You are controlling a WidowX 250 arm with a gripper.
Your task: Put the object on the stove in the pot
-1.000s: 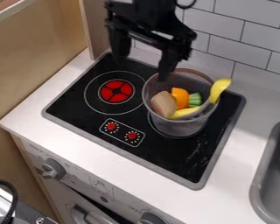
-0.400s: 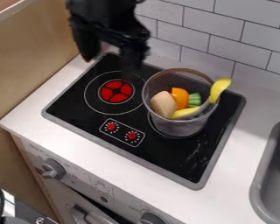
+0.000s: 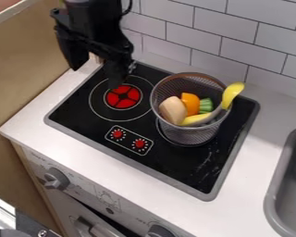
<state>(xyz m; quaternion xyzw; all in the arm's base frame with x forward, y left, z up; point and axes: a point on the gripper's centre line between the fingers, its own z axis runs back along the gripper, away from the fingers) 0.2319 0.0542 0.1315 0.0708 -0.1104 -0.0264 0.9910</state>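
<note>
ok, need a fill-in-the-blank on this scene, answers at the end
The gripper hangs near the burner whose centre is coloured ____.
In the mesh pot, the piece between the beige piece and the green piece is coloured ____.
The number of red knobs on the stovetop is ____.

Missing words: red; orange; two

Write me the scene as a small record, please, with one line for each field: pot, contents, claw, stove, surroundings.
Pot: round mesh pot, upright on the black stove
Contents: tan piece, orange piece, green piece, long yellow-ended piece sticking up past the rim
Claw: open, held up near the red burner, away from the pot
Stove: two red knobs at the front
Surroundings: white tiled wall behind, grey sink at picture right
</note>
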